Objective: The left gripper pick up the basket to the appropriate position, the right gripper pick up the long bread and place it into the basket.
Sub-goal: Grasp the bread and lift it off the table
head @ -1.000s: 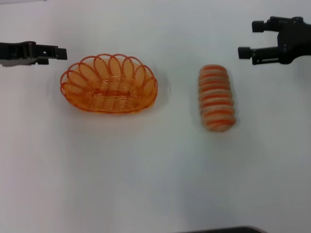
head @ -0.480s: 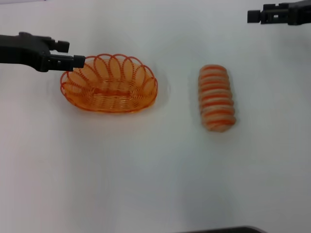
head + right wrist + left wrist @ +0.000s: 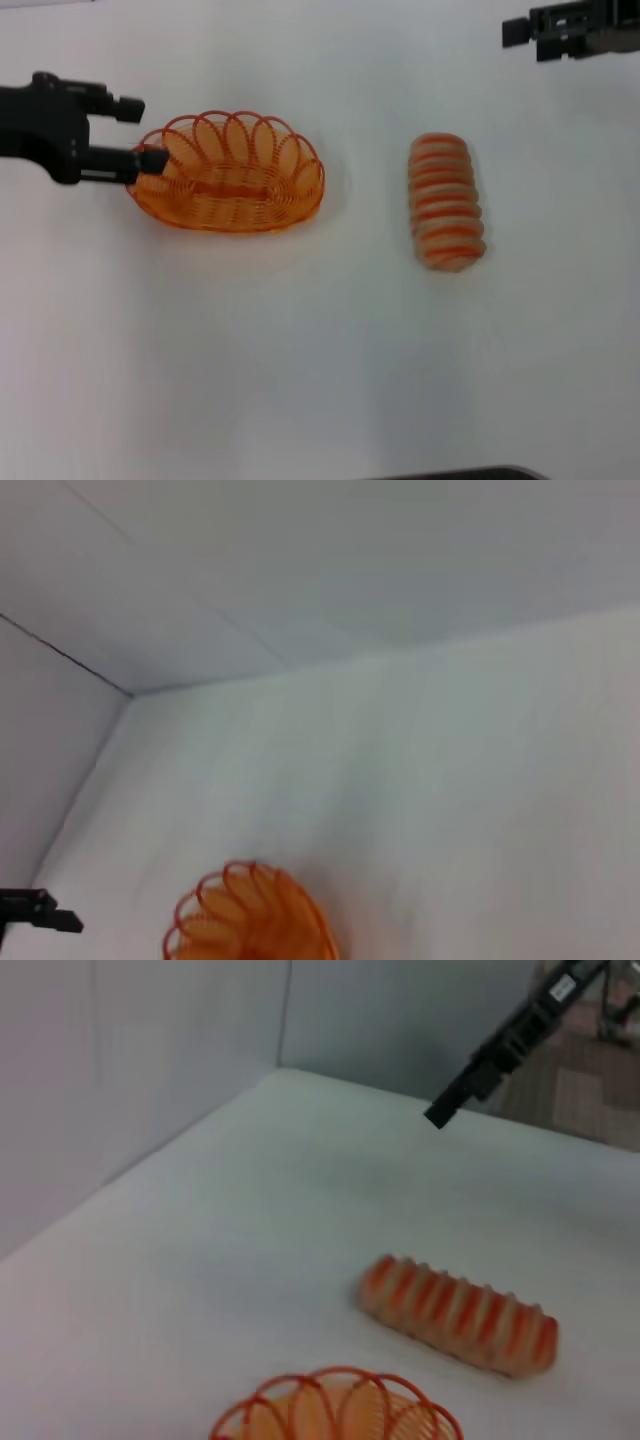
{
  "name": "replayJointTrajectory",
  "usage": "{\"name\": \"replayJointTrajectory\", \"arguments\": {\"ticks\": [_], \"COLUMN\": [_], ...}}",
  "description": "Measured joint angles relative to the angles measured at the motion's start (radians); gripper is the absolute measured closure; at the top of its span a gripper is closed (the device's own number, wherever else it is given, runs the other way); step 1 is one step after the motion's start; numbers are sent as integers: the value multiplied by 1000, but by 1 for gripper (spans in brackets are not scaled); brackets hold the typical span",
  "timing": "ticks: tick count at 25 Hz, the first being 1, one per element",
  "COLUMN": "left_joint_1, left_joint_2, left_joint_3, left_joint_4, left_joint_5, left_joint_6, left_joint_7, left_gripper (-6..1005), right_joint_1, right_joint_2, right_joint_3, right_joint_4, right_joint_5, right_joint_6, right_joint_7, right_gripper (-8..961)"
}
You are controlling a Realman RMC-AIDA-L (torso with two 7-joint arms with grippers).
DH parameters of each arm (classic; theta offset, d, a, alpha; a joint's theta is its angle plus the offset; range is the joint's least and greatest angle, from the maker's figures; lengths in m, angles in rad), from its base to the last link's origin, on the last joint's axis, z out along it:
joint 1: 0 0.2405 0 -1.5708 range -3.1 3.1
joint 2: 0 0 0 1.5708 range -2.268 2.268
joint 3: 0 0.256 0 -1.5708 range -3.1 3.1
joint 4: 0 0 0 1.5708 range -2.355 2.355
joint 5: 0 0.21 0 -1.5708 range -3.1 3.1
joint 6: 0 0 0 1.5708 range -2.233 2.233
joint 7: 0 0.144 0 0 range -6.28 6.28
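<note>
One oval orange wire basket (image 3: pixel 226 173) lies crosswise on the white table (image 3: pixel 320 340), its left end under one of the spread fingers of the black left claw (image 3: pixel 138 133).
Striped tan long bread (image 3: pixel 445 201) lies lengthwise, well right; the labelled right claw (image 3: pixel 520 30) hangs beyond, apparently open. The left wrist view alone shows it raised.

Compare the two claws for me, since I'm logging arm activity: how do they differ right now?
The left claw is at the basket, one fingertip over its left rim; the right claw is far back, away from the long bread. The left claw's fingers are spread open; the right claw's are open too. Both are black and hold nothing.
</note>
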Motion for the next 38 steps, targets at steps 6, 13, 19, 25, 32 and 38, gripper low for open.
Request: {"name": "replayJointTrajectory", "arguments": {"ticks": [6, 13, 19, 25, 32, 38], "left_joint_1": [54, 104, 117, 119, 114, 109], "left_joint_2": [0, -7, -9, -8, -9, -9], "left_joint_3": [17, 13, 16, 18, 13, 15], "left_joint_4": [5, 12, 15, 26, 34, 35], "left_joint_5": [8, 9, 9, 9, 2, 0], "left_joint_6": [43, 79, 82, 85, 87, 86], "left_joint_7": [-1, -2, 10, 11, 12, 13], "left_gripper": [309, 306, 305, 304, 303, 304], "right_joint_1": [47, 118, 155, 180, 224, 259], "right_joint_2": [7, 24, 41, 57, 60, 70], "right_joint_3": [-67, -114, -191, -246, -255, -265], "right_joint_4": [-1, 1, 9, 44, 161, 200], "right_joint_5": [-117, -308, -386, -420, -421, -421], "right_joint_6": [-35, -86, -75, -3, 102, 145], "right_joint_7": [131, 225, 286, 338, 355, 370], "right_gripper": [8, 8, 8, 8, 8, 8]}}
